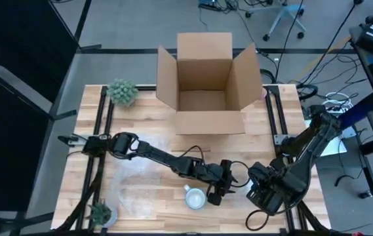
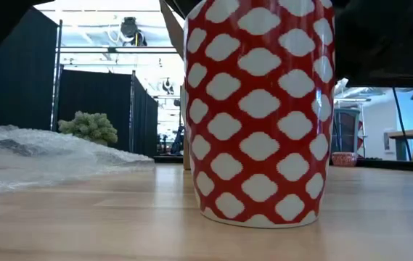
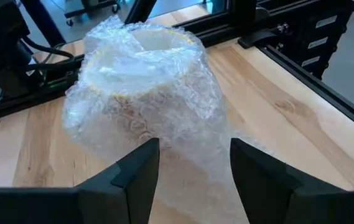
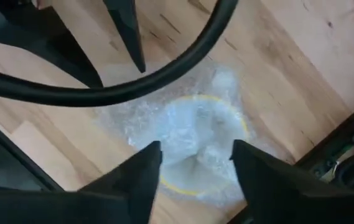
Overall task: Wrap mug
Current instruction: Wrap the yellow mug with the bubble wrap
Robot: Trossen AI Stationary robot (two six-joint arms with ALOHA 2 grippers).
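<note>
The wrapping looks well along. In the wrist views a mug (image 3: 140, 87) with a pale yellow rim already sits under bubble wrap (image 3: 192, 118), which covers its mouth and bunches down its sides, with a loose tail trailing across the surface (image 3: 288, 112) toward the left gripper (image 3: 194, 149).

The left jaws stand wide with nothing gripped, and the tail lies just in front of them. The right gripper (image 4: 196, 149) hangs over the bundle's mouth, jaws also apart and empty.

By my reading, the step in hand is closing the bundle. The next move calls for pinching that loose tail, folding it against the side and keeping the mug from tipping.

The bundle sits at the near right of the surface, between the two grippers, and the high view hides it under the right arm.

A second mug (image 2: 260, 109), red with white shapes, stands upright and bare at the near edge, just beside the left arm. I cannot tell whether it is meant to be wrapped next. More wrap (image 2: 32, 152) lies flat to its left. The open box (image 1: 206, 98) waits at the far side.
</note>
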